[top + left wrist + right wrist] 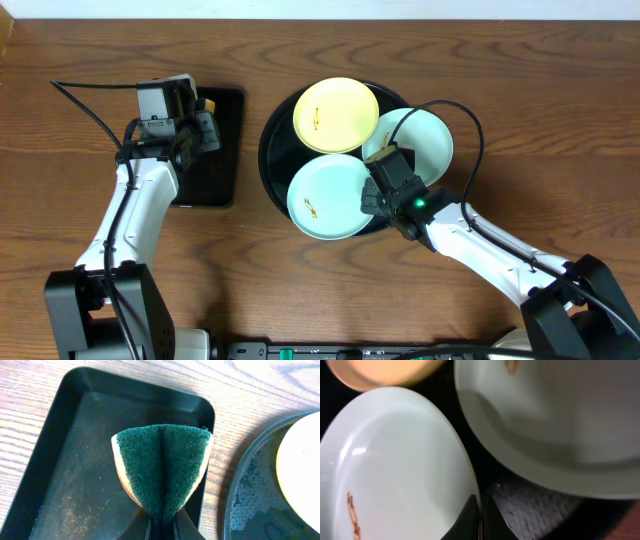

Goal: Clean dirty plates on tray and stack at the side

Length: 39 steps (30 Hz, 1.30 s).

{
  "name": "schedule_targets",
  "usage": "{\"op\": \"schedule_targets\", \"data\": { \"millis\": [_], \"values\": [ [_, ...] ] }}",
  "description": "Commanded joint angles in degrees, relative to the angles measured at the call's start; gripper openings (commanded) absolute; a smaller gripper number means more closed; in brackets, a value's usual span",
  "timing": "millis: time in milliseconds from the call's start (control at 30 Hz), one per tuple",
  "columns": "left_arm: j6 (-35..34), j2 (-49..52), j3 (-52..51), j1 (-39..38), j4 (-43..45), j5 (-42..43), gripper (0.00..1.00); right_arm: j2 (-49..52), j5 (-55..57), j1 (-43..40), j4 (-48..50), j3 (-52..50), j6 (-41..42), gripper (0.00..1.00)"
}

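Left gripper [161, 529] pinching folded green sponge [162, 467] above rectangular tray [75, 460], right gripper [481, 517] clamped on rim of near mint plate [395, 470], yellow plate [335, 115] just beside.

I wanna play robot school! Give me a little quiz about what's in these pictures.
1. True or false: the left gripper is squeezing a folded green sponge.
2. How many plates sit on the round black tray?
3. Fill the gap: the right gripper pinches the rim of the front plate, whose colour is pale ____.
Key: 1 true; 2 three; 3 mint-blue.
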Motion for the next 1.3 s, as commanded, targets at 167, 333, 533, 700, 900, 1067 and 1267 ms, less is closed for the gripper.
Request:
{"op": "schedule_targets", "data": {
  "millis": [167, 333, 533, 700, 900, 1067, 1267],
  "values": [
    [6.23, 0.61, -0.11, 0.20, 2.97, 0.79, 0.08, -7.43, 8.50, -0.26, 1.84, 1.55, -7.02, 0.01],
    [10.08, -1.46, -0.55, -0.33, 9.31, -4.04, 0.07, -7.56, 9.92, -0.26, 3.72, 1.55, -12.52, 0.01],
    [6.58, -5.79, -0.55, -1.31, 7.56, -5.05, 0.07, -7.56, 13.03, -0.26, 4.33, 1.55, -13.42, 0.01],
    [3.26, -10.88, -0.57, -3.69, 6.80, -5.05, 0.07, -7.34, 14.53, -0.31, -0.55, 1.51, -3.58, 0.01],
    [1.97, -12.02, -0.57, -6.29, 1.62, 3.37, 0.07, -4.50, 14.05, 0.28, -2.49, 1.27, 3.34, 0.02],
    [1.18, -11.43, -1.51, -10.25, -2.80, 10.19, 0.08, -2.78, 11.74, 0.26, -6.10, 1.27, 7.91, 0.02],
    [0.70, -10.14, -3.96, -17.84, -2.64, 10.19, 0.07, -1.33, 9.79, 0.17, -6.86, 1.27, 10.69, 0.02]
  ]
}}
